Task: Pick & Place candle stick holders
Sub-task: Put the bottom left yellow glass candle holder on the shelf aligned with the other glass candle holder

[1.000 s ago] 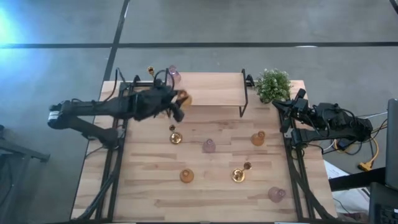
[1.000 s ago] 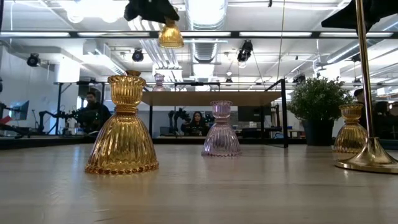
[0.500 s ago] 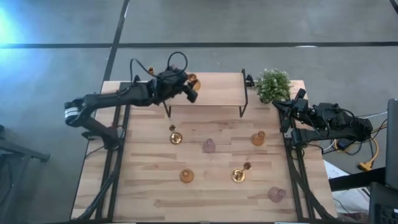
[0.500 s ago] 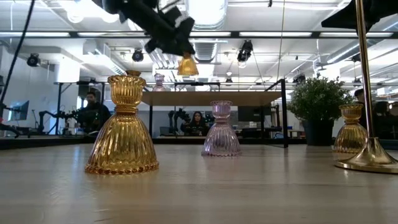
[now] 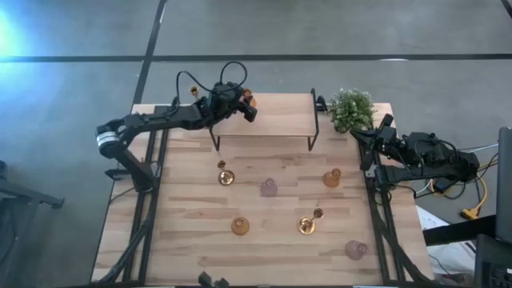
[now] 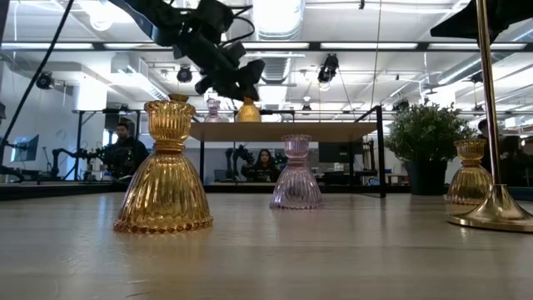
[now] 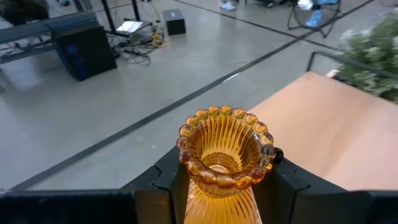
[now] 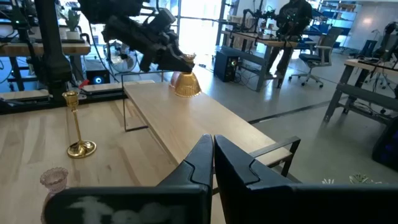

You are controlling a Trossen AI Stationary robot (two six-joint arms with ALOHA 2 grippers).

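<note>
Amber ribbed bell-shaped glass candle stick holder [image 5: 247, 102]: held by the narrow neck in the left hand [image 5: 240, 105], fingers half closed on it, at the left end of the raised wooden shelf [image 5: 280, 116]. Likely rigid, slick, breakable; grip the neck. Right hand [image 8: 212, 148] shut, empty, right of the shelf.

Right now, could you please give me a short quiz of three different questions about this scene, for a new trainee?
1. True or false: the right gripper is holding a pink holder.
2. Which colour is the glass holder held by the left gripper? A amber, B pink, C green.
3. Fill in: the held holder is above the raised wooden ____.

Key:
1. False; it is shut on nothing, parked near the potted plant.
2. A.
3. Shelf.
</note>
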